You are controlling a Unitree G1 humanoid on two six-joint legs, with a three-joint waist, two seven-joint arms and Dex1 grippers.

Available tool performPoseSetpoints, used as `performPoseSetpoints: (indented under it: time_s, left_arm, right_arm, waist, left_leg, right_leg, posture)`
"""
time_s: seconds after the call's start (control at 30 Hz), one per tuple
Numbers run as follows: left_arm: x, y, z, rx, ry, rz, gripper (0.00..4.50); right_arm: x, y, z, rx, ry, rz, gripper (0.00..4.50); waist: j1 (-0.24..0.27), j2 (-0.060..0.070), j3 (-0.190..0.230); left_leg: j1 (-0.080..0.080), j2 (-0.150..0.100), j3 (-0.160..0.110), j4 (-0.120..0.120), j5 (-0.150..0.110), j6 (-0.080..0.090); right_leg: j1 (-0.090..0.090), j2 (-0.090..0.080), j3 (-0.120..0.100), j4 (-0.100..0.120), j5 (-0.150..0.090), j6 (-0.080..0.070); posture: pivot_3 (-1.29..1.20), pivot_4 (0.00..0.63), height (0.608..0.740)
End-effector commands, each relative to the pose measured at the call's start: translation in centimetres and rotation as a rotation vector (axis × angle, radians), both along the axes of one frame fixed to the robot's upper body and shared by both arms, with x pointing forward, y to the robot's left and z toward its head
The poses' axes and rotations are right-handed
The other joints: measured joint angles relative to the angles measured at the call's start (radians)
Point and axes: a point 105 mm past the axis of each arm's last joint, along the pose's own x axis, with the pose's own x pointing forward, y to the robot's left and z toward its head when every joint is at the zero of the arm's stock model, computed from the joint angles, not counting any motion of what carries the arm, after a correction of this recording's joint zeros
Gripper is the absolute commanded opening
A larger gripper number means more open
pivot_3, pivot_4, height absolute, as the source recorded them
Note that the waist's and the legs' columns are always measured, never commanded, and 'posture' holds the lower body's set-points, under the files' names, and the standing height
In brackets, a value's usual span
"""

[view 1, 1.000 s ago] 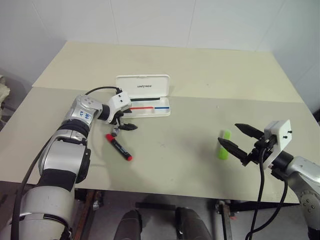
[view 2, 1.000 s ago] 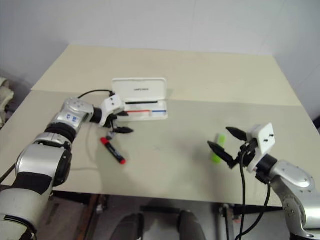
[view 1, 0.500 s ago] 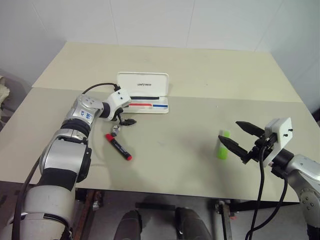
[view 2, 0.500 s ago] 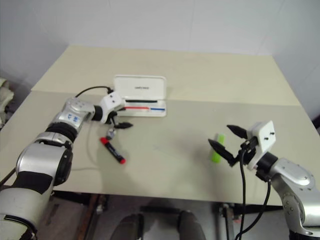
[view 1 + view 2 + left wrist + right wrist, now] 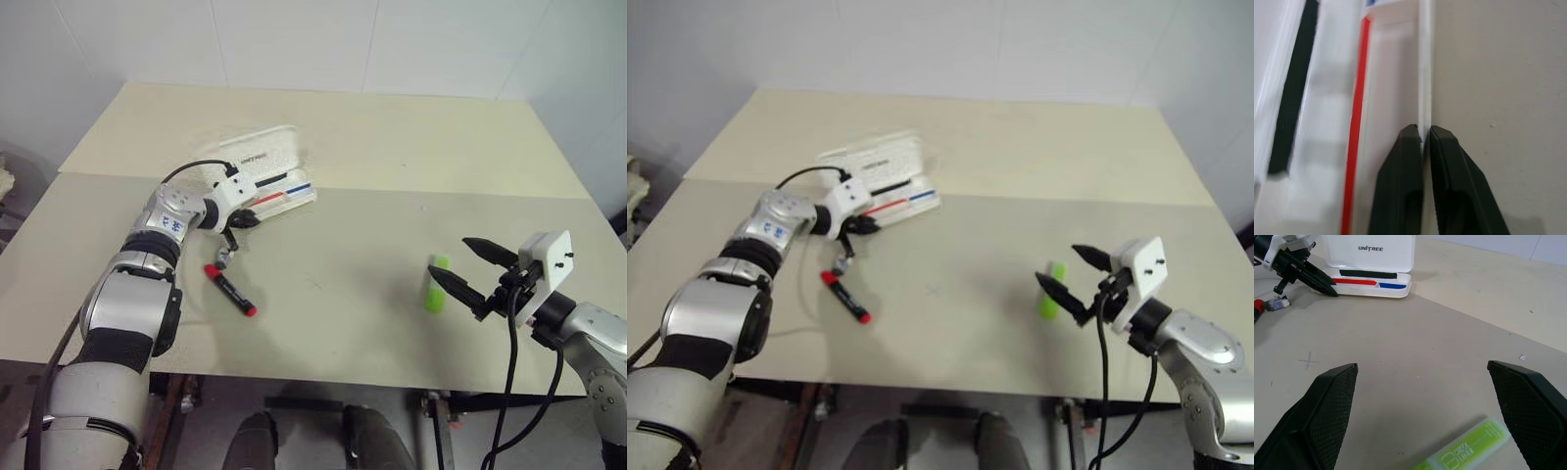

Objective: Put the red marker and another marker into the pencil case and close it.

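Note:
The white pencil case [image 5: 263, 164] lies open at the back left of the table, turned askew, with a red and blue stripe inside. My left gripper [image 5: 244, 218] is shut on the case's front wall [image 5: 1423, 73], one black finger on each side of it. The red marker [image 5: 231, 290] lies on the table in front of that gripper, apart from it. The lime-green highlighter [image 5: 437, 284] lies at the right. My right gripper [image 5: 447, 257] hovers open just beside and above it, holding nothing; its wrist view shows the highlighter [image 5: 1469, 453] between the spread fingers.
A tiny grey object [image 5: 224, 259] lies between the case and the red marker. The table's front edge [image 5: 323, 377] runs close below the marker and highlighter. A seam [image 5: 441, 192] crosses the tabletop under the case. A wall stands behind the table.
My left gripper has shut on the case's front wall. The case has swung askew and shifted left, its right end now farther back. The right arm has not moved.

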Motion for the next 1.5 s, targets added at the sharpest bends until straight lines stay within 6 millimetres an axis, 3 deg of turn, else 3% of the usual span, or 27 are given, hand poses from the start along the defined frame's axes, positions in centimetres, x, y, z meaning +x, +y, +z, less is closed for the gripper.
performPoseSetpoints:
  time_s: [0.03,0.2,0.37,0.5,0.7,1.0,1.27,1.4,1.5]
  left_arm:
    - [-0.1,0.2,-0.2,-0.012,0.006,0.007,0.01]
    - [0.1,0.2,0.7,-0.024,-0.033,0.001,0.01]
    - [0.6,-0.5,3.4,-0.076,-0.119,-0.025,0.01]
    - [0.3,-1.7,5.5,-0.126,-0.160,-0.108,0.01]
    - [-0.8,-3.4,6.4,-0.113,-0.187,-0.274,0.01]
    - [-4.1,-5.7,4.6,-0.026,-0.165,-0.539,0.01]
    - [-7.2,-7.4,1.7,0.040,-0.150,-0.682,0.01]
    - [-8.2,-8.2,0.9,0.050,-0.142,-0.726,0.01]
    - [-9.1,-8.9,0.6,0.037,-0.130,-0.751,0.01]
  right_arm:
    - [0.1,0.0,1.0,-0.012,-0.044,0.003,4.50]
    - [0.3,0.2,1.1,-0.012,-0.045,0.009,4.50]
    - [0.4,0.2,1.2,-0.013,-0.047,0.014,4.50]
    - [0.5,0.1,1.3,-0.013,-0.047,0.018,4.50]
    - [0.2,-0.6,1.6,-0.019,-0.049,0.023,4.50]
    - [-1.6,-1.3,3.9,-0.010,-0.079,0.095,4.50]
    - [-5.8,-0.1,4.3,-0.082,0.064,0.345,4.50]
    - [-4.6,-0.5,5.4,-0.095,0.016,0.294,4.50]
    - [-4.3,-0.2,4.9,-0.095,0.021,0.283,4.50]
  waist:
    - [0.001,0.000,0.000]
    - [0.000,0.000,0.000]
    - [0.001,0.000,0.000]
    - [0.002,-0.001,0.001]
    - [0.002,-0.002,0.001]
    - [-0.001,-0.002,0.001]
    - [0.001,-0.002,0.001]
    - [-0.003,-0.002,0.001]
    - [0.000,-0.002,0.001]
  left_leg:
    - [0.000,0.000,0.000,0.000,0.000,0.000]
    - [0.000,0.000,0.000,0.001,0.000,0.000]
    - [-0.001,0.000,0.000,0.000,0.000,0.000]
    - [-0.002,0.000,0.000,0.000,0.000,0.000]
    - [-0.003,0.000,0.000,0.000,0.000,0.000]
    - [-0.003,0.000,0.000,0.000,0.000,0.000]
    - [-0.003,0.000,0.000,0.002,0.000,0.000]
    - [-0.001,0.000,0.000,0.003,0.000,0.000]
    - [-0.001,0.000,0.000,0.003,0.001,0.001]
  right_leg:
    - [0.000,0.000,0.000,0.000,0.000,0.000]
    - [0.000,0.000,0.000,0.000,0.000,0.000]
    - [-0.001,0.000,0.000,0.000,0.000,0.000]
    - [-0.002,0.000,0.000,0.000,0.000,0.000]
    - [-0.002,0.000,0.000,-0.001,0.000,0.000]
    - [-0.002,0.000,0.001,0.000,0.000,0.000]
    - [-0.002,0.000,0.002,0.001,0.000,0.000]
    - [0.000,0.000,0.003,0.000,0.001,0.001]
    - [0.000,0.000,0.003,0.000,0.001,0.001]
  posture:
    - [0.00,0.150,0.740]
    - [0.00,0.150,0.740]
    - [0.00,0.150,0.740]
    - [0.00,0.150,0.740]
    - [0.00,0.150,0.740]
    - [0.00,0.150,0.740]
    - [0.00,0.150,0.740]
    - [0.00,0.150,0.740]
    - [0.00,0.150,0.740]
